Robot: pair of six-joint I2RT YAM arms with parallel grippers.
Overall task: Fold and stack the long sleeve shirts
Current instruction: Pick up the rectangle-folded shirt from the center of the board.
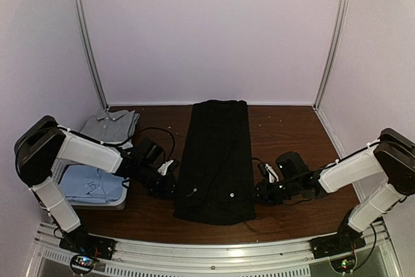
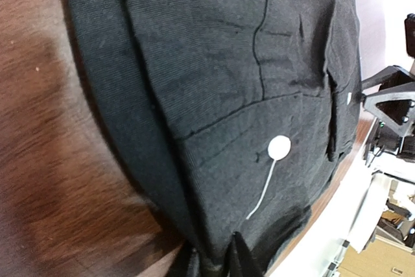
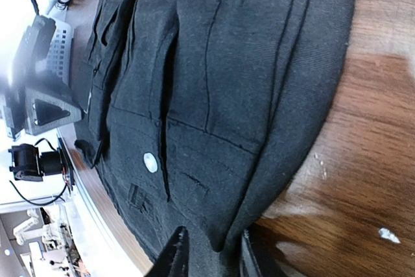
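You are looking at the black shirt (image 1: 217, 160) lying folded into a long strip down the middle of the bench (image 1: 292, 128). Your left fingers (image 2: 243, 261) are pinching its near left corner, with cloth bunching between them. Your right fingers (image 3: 174, 254) are straddling its near right edge; clamped or not, you cannot tell. The light blue shirt (image 1: 91, 184) is sitting in the basket (image 1: 57, 172) at left, the grey shirt (image 1: 111, 126) lying just beyond it.
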